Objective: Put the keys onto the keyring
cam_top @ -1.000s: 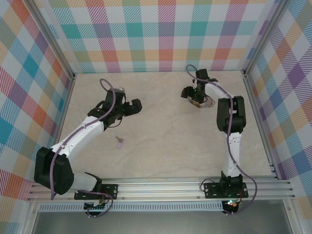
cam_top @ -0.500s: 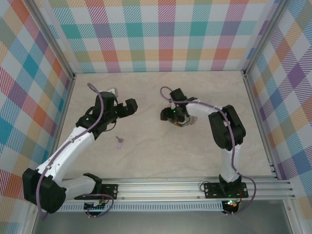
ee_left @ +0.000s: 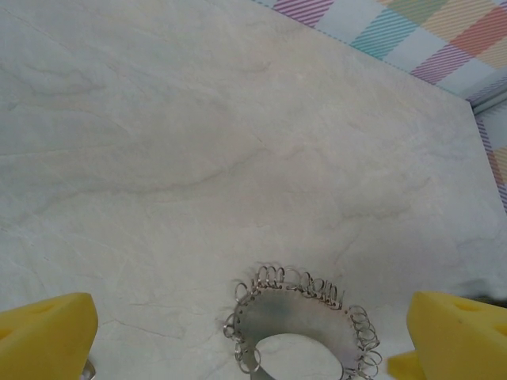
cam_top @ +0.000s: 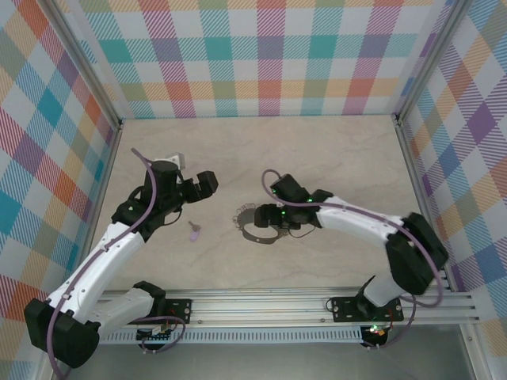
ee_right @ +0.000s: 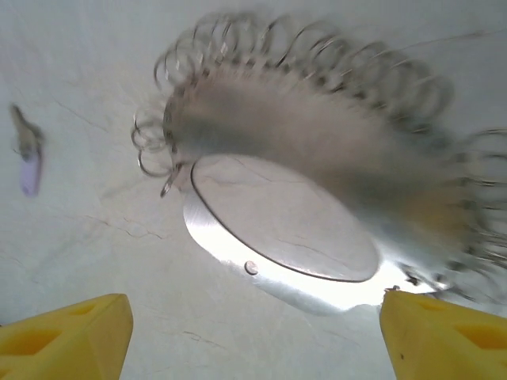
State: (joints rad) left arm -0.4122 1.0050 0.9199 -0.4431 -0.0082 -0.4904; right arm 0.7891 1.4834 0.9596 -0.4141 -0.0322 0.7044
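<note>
key (cam_top: pixel 194 230): tiny, lilac head, dark shaft, flat on surface | keyring (cam_top: pixel 257 237): silver ring fringed with wire loops, right of key, apart

I'm running this from a robotics lab test cell, not a home or a shop. The marble-look tabletop (cam_top: pixel 333 166) is boxed in by aluminium frame posts (cam_top: pixel 89 75) that carry flat wall panels (cam_top: pixel 269 63) printed in pastel plaid. A slotted aluminium rail (cam_top: pixel 261 305) runs along the near edge. The left arm (cam_top: pixel 103 255) and right arm (cam_top: pixel 356 225) are bolted to it on black base plates (cam_top: pixel 173 307), with purple cables (cam_top: pixel 153 184) looping along them.
</note>
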